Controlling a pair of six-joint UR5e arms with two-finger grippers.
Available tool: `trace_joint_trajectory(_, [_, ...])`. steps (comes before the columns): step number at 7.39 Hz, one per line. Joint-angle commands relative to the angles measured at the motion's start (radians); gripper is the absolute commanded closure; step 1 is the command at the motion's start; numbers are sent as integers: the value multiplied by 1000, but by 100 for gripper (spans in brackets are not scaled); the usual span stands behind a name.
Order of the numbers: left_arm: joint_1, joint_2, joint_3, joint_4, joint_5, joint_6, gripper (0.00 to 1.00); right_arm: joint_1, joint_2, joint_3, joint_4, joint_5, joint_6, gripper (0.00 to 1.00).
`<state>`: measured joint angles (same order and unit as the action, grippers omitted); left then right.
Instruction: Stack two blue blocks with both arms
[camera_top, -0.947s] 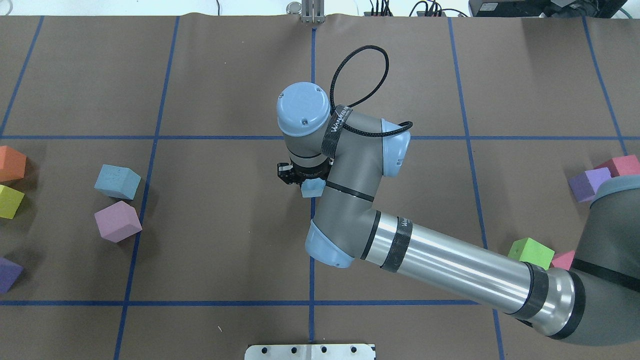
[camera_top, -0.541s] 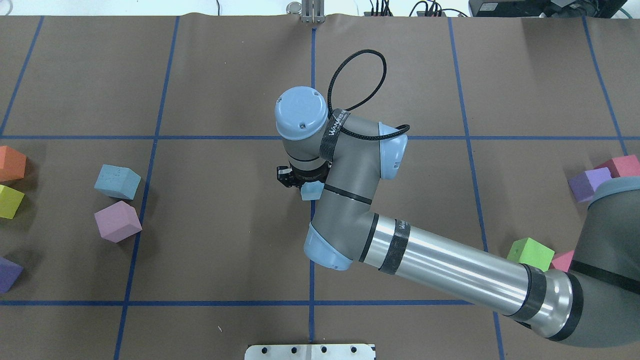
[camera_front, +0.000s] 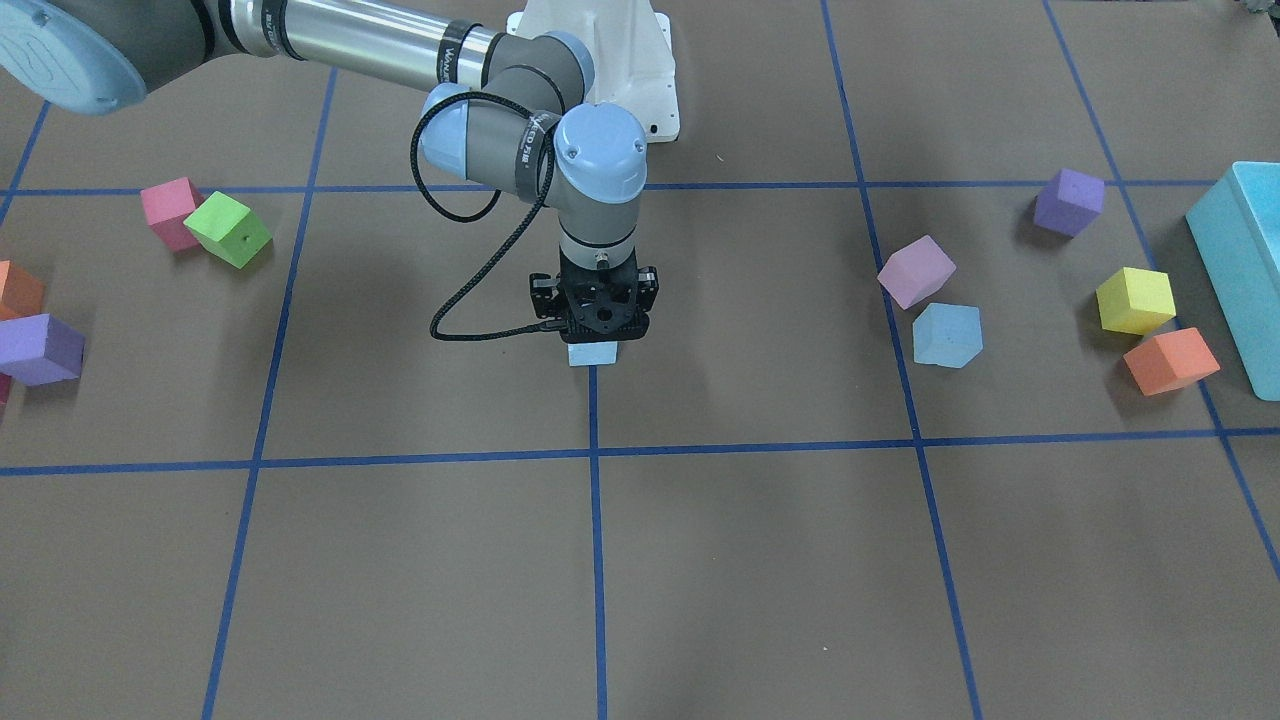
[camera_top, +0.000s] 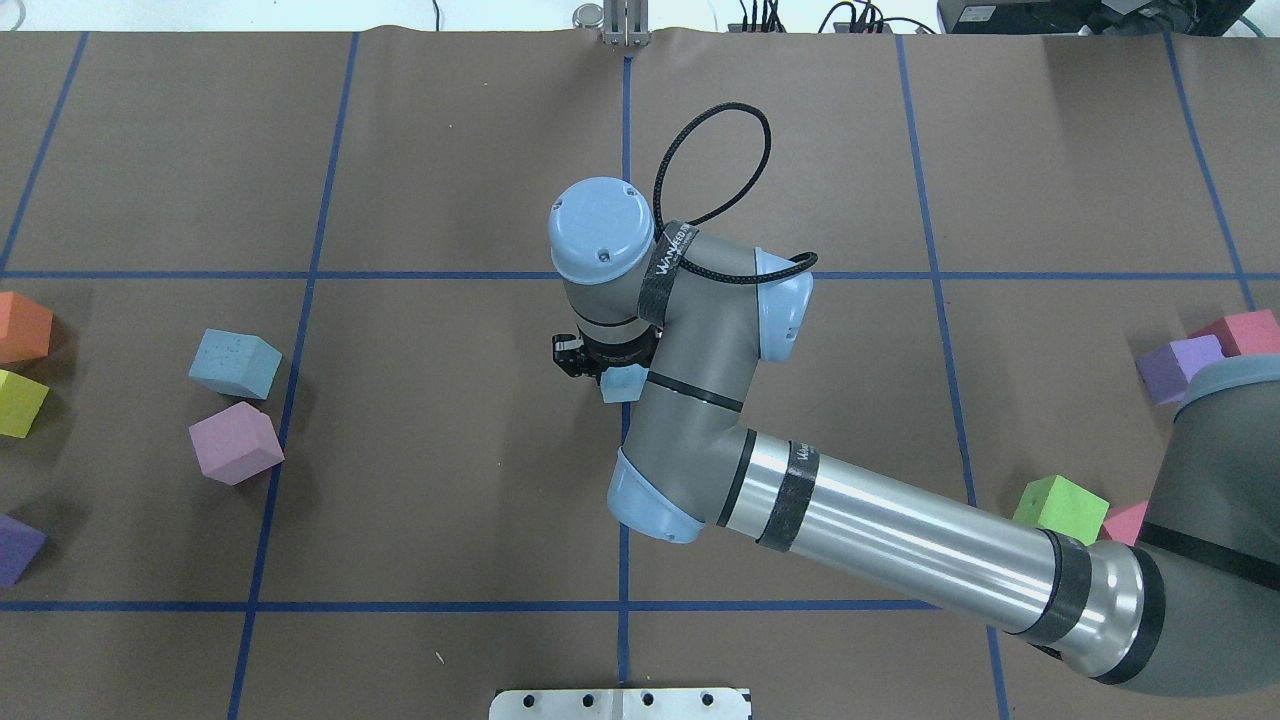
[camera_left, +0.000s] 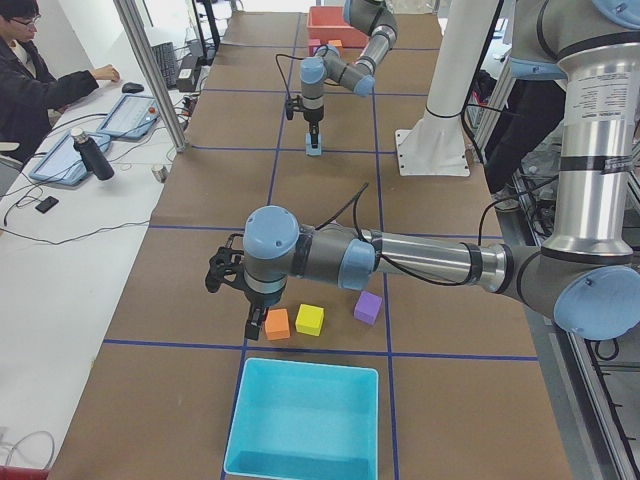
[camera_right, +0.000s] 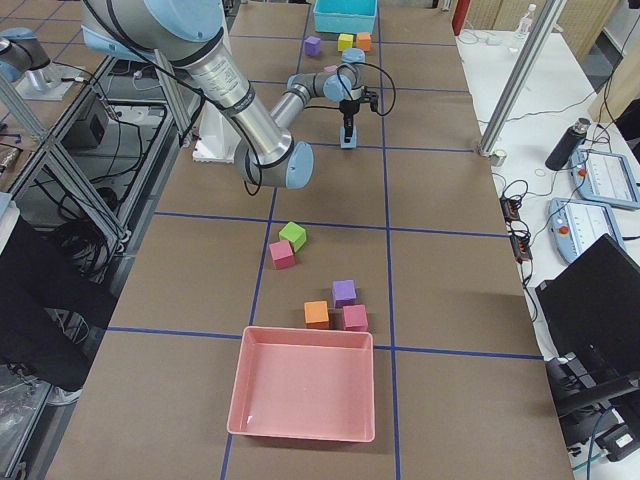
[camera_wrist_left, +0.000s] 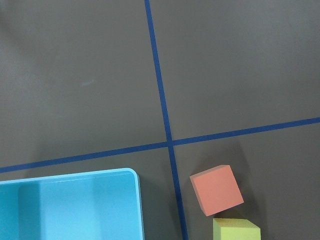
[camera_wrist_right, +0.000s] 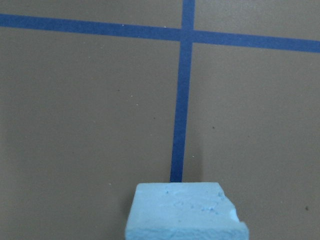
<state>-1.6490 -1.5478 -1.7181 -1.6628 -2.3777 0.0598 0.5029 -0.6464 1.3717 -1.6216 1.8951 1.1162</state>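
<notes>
My right gripper (camera_front: 594, 338) points straight down at the table's centre line and is opening around a pale blue block (camera_front: 592, 354), which it is releasing at or just above the surface. The block also shows in the overhead view (camera_top: 621, 381) and at the bottom of the right wrist view (camera_wrist_right: 185, 212). The second blue block (camera_top: 234, 363) lies apart on the table at my left, also seen in the front view (camera_front: 946, 335). My left gripper (camera_left: 254, 328) shows only in the exterior left view, beside an orange cube (camera_left: 277, 323). I cannot tell whether it is open or shut.
A pink-purple cube (camera_top: 236, 442) sits next to the free blue block. Orange (camera_wrist_left: 216, 189) and yellow (camera_wrist_left: 236, 229) cubes and a large teal box (camera_wrist_left: 70, 205) lie under my left wrist. Green (camera_top: 1060, 505), purple (camera_top: 1178, 366) and pink cubes lie on my right, near a pink tray (camera_right: 303, 395).
My right wrist has shifted slightly to the view's left and a little toward me, with the blue block now between the opening fingers. The other cubes have not moved.
</notes>
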Motion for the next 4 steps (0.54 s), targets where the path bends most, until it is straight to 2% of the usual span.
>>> trace_joint_trajectory(1, [0,0,0,2,0,0,2,32,-1,65,-9,8,-3,0])
trace_joint_trajectory(2, [9,-12,6,8,-3,-5,2,76,-2,104,-33,34,-9,0])
trace_joint_trajectory(4, [20,-12,2,-6,-76,9,2,214,-51,150,-67,145,-126,0])
